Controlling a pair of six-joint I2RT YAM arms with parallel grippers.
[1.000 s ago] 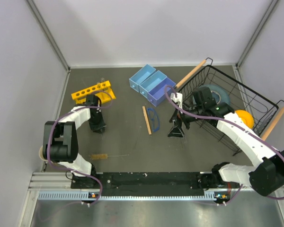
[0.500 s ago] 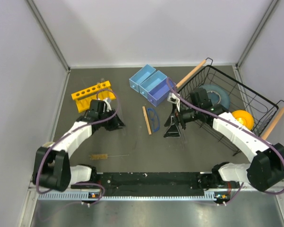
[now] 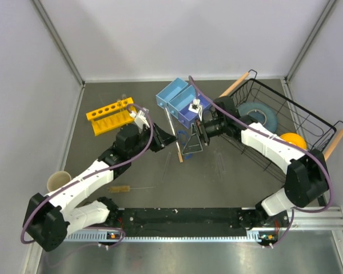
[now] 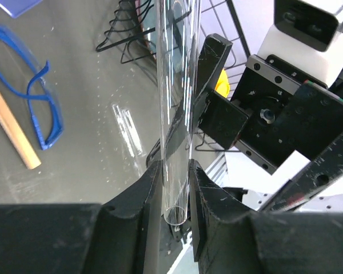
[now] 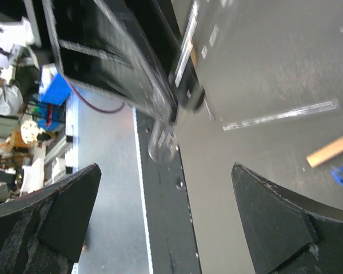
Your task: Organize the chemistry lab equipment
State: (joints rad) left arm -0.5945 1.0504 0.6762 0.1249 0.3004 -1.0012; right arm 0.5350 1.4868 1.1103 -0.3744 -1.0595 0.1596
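Note:
My left gripper point(image 3: 164, 140) is shut on a clear glass tube point(image 4: 176, 103), gripped near its lower end and held upright over the table middle. The tube shows as a thin line in the top view point(image 3: 169, 123). My right gripper point(image 3: 192, 141) is open and empty, facing the left gripper a little to its right; the tube's round end point(image 5: 162, 144) hangs between its spread fingers point(image 5: 63, 211). Blue-framed safety glasses point(image 4: 37, 100) and the wooden stick point(image 4: 11, 128) lie below. Another glass tube point(image 5: 280, 114) lies on the table. The bristle brush point(image 3: 122, 187) lies near the front left.
A yellow tube rack point(image 3: 110, 113) stands at the back left, blue boxes point(image 3: 180, 98) at the back middle. The black wire basket point(image 3: 308, 123) at the right holds a grey-blue plate point(image 3: 262, 114) and a yellow bowl point(image 3: 292, 140). A paper cup point(image 3: 58, 181) stands front left.
My left arm has swung from beside the yellow rack to the table middle with the tube in its grip. My right gripper has moved left and back towards it.

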